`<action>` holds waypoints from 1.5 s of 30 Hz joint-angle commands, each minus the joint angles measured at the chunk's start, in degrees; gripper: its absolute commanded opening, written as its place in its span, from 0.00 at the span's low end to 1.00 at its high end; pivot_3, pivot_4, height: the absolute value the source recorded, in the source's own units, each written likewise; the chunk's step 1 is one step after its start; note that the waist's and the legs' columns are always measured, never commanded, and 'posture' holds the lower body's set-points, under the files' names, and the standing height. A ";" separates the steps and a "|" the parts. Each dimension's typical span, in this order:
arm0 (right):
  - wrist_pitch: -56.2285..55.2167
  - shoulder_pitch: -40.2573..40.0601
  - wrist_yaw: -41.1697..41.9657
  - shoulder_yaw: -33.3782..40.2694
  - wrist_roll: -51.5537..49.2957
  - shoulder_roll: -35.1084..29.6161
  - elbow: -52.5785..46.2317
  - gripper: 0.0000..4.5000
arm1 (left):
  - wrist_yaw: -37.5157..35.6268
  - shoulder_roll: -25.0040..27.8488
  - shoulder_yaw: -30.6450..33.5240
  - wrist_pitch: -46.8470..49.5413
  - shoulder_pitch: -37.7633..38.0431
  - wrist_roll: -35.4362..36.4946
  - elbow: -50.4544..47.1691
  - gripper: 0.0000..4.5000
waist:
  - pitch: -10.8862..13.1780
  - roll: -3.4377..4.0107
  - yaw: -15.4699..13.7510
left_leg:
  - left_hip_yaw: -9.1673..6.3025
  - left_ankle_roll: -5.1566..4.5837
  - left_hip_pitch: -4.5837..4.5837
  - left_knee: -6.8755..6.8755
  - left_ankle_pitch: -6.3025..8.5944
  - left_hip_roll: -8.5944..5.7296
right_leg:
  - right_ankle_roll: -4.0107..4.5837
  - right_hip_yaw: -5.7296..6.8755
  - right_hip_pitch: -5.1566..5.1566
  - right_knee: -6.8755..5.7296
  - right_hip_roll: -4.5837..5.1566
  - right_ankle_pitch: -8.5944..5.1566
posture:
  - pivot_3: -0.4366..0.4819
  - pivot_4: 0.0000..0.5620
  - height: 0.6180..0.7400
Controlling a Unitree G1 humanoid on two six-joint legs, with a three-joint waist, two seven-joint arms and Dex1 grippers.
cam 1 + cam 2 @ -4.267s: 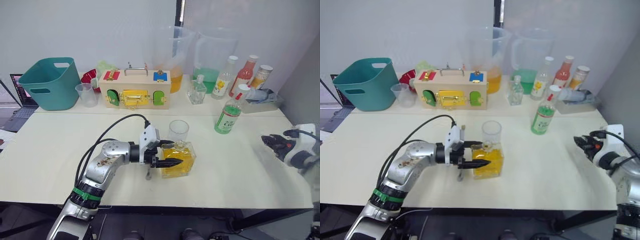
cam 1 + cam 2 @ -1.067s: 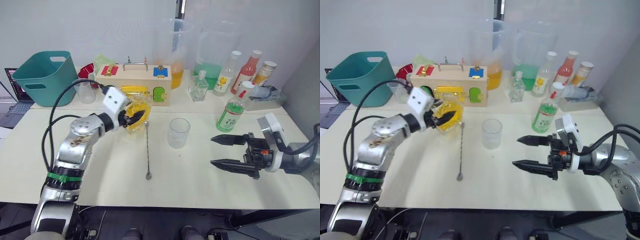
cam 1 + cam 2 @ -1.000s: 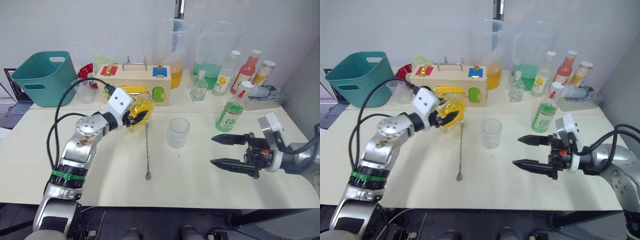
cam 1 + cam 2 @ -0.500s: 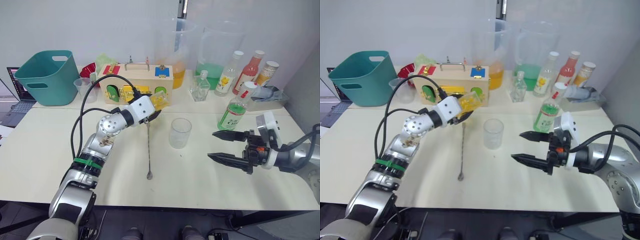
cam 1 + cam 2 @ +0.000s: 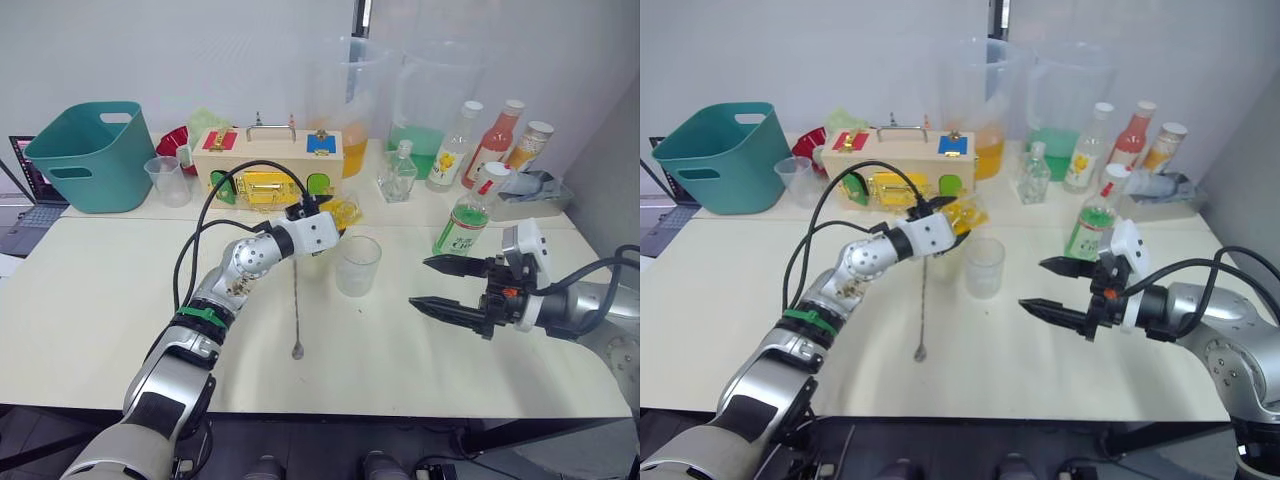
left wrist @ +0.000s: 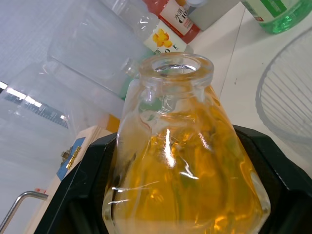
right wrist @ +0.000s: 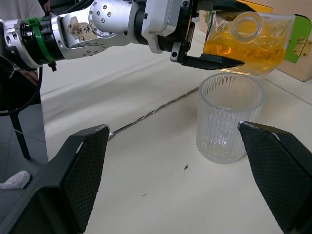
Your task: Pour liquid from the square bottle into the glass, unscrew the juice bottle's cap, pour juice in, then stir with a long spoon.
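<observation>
Head views: the square clear glass bottle (image 5: 338, 212) of bright yellow liquid lies tipped, neck toward the ribbed clear glass (image 5: 357, 265), just above its rim. The left gripper (image 5: 325, 222) clamps the bottle's body. The thin silver long spoon (image 5: 297, 303) lies flat beside the glass.

Left wrist view: black fingers (image 6: 83, 187) flank the bottle.

Right wrist view: the right gripper (image 5: 1058, 286) stands wide apart, empty, near the glass.

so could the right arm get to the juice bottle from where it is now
Probably yes. The right gripper hangs open off to the right of the juice bottle, but the ribbed clear glass stands between them.
</observation>
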State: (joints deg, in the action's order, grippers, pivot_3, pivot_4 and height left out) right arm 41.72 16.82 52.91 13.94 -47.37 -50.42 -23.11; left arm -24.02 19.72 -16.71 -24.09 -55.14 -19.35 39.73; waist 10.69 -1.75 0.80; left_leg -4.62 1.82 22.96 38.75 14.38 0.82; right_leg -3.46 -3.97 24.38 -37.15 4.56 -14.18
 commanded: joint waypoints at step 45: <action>-0.94 0.98 -4.39 0.74 0.53 1.78 -1.18 1.00 | 34.20 4.12 -11.07 -14.21 -11.42 -29.39 5.77 0.62 | 0.00 0.00 -0.14 | 0.00 0.00 0.12 0.07 0.00 -0.06 | -0.10 0.00 0.01 -0.04 0.05 0.06 | 0.48 0.27 1.00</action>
State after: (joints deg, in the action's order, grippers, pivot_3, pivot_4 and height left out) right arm 41.74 16.96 48.40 13.89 -46.64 -48.67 -23.48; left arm 6.52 23.26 -29.77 -37.59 -62.19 -49.60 48.22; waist 10.69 -1.75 0.66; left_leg -4.62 1.82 23.08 38.82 14.38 0.76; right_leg -3.57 -3.97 24.39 -37.19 4.61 -14.12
